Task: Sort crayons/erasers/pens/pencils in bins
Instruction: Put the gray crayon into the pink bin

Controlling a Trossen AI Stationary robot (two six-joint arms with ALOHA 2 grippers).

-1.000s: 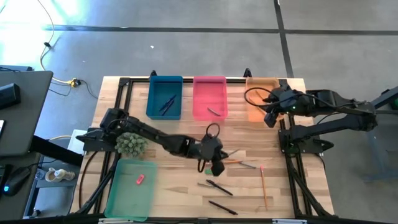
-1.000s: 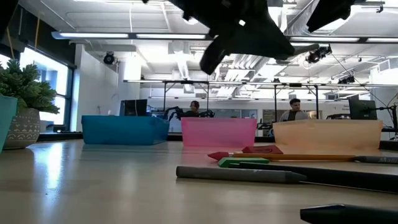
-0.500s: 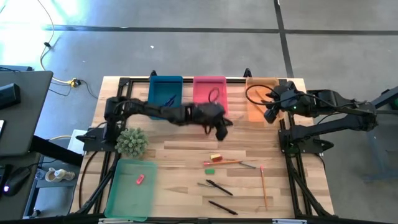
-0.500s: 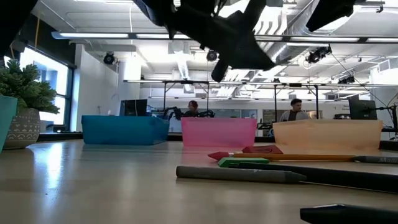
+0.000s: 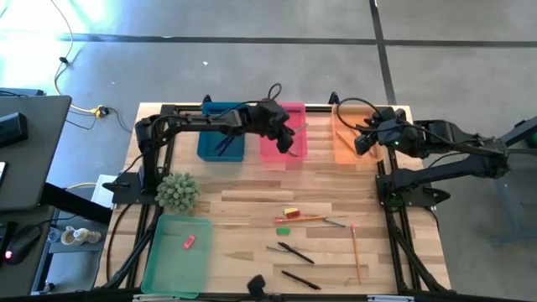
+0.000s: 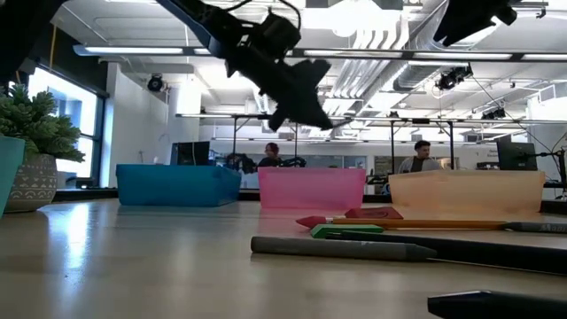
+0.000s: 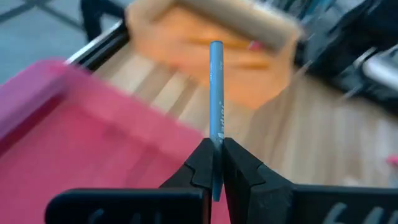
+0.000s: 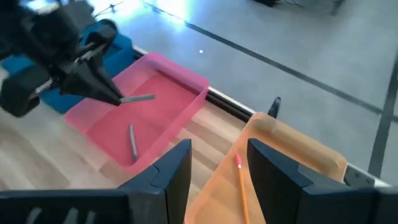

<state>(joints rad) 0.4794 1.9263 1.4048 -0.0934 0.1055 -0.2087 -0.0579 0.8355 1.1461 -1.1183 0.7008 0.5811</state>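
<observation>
My left gripper (image 5: pixel 289 141) is above the pink bin (image 5: pixel 270 143), shut on a short grey-blue crayon (image 7: pixel 216 87); the right wrist view shows it too (image 8: pixel 140 98). Another grey crayon (image 8: pixel 132 142) lies flat on the pink bin's floor. My right gripper (image 8: pixel 217 165) is open and empty above the orange bin (image 5: pixel 346 147), where a pencil (image 8: pixel 241 186) lies. The blue bin (image 5: pixel 222 134) holds dark pens. The green bin (image 5: pixel 172 256) holds the pink eraser (image 5: pixel 188 242). My left gripper pinches the crayon's near end (image 7: pixel 216 134) between its two fingers. The crayon lies along the fingers and sticks out past their tips. In the right wrist view it points about level toward the table's right. It is lifted clear above the pink bin's floor.
On the table's near right lie a yellow eraser (image 5: pixel 291 212), a green eraser (image 5: pixel 284 230), two pencils (image 5: pixel 300 220) (image 5: pixel 355 250), two grey crayons (image 5: pixel 336 223) and two black pens (image 5: pixel 295 252) (image 5: pixel 300 279). A potted plant (image 5: pixel 177 192) stands at the left.
My left gripper has moved level from over the loose items at mid-table and gone toward the far edge. It now hangs over the pink bin, with the crayon still between its fingers. My right gripper has kept to its place over the orange bin.
</observation>
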